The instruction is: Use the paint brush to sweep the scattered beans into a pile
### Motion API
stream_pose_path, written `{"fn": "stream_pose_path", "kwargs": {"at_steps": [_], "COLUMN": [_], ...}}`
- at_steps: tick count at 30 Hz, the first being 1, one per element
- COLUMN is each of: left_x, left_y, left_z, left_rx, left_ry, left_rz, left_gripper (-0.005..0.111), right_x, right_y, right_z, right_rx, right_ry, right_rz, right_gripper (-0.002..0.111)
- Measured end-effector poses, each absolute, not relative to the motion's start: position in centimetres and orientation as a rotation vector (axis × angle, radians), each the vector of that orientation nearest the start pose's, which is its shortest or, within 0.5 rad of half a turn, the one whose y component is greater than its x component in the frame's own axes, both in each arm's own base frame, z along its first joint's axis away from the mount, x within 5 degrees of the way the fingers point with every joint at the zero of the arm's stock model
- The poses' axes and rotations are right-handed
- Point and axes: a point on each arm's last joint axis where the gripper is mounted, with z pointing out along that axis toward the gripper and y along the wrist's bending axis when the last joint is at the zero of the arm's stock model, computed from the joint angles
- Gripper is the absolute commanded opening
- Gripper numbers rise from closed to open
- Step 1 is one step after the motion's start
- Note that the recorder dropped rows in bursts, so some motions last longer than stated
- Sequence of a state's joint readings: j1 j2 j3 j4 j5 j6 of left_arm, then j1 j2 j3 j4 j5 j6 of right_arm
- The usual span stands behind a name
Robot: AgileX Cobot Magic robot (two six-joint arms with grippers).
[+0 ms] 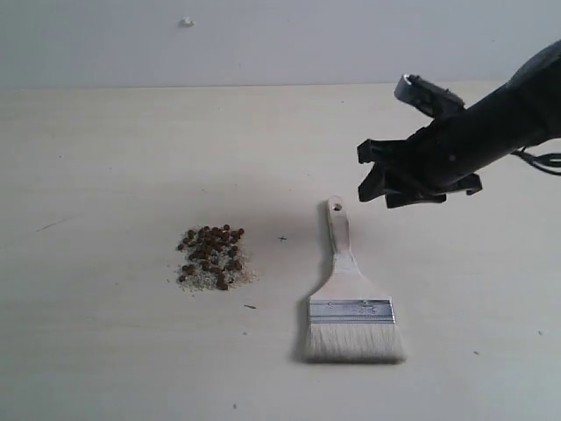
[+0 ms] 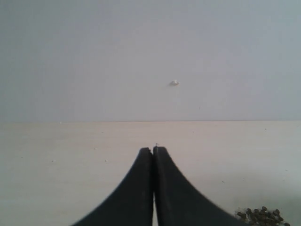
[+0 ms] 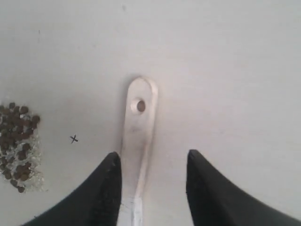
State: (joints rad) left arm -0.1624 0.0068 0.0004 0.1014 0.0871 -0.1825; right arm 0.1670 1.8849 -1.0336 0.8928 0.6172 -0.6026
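The right gripper (image 1: 366, 171) hangs above the table (image 1: 131, 158) with its jaws spread wide and nothing between them. It sits at about one o'clock from the handle end of the paint brush (image 1: 351, 298). In the right wrist view the handle runs between the jaws, untouched. The brush lies flat, handle toward twelve o'clock and bristles toward six.

The beans (image 3: 16, 141) sit together with pale grit as the pile (image 1: 213, 257), at about nine o'clock from the brush and well apart from it. A few dark specks nearby are too small to name.

The left gripper (image 2: 154, 150) is closed on nothing, off to the side.

The sweeping looks done; little seems left beyond pulling the arm away.
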Motion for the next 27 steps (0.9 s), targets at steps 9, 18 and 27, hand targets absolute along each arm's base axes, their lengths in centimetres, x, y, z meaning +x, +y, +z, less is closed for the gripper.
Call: {"fn": "stream_pose_path", "kwargs": {"at_steps": [9,18,27], "left_x": [5.6,5.6,5.6], "left_y": [-0.8,-0.8,-0.8], "left_z": [20.5,20.5,20.5], "left_rx": [0.057,0.057,0.057], "left_ry": [1.579,1.579,1.579], "left_rz": [-0.184,-0.184,-0.184], "left_gripper": [0.000,0.000,0.000], "right_x": [29.6,17.7,12.1], "right_y": [7.0,4.7,3.9], "right_z": [22.9,25.7,30.1], "right_rx": [-0.055,-0.008,-0.055], "right_ry": [2.566,2.331,2.042], "right_rz": [0.411,0.424,0.461], "right_gripper": [0.000,0.000,0.000]}}
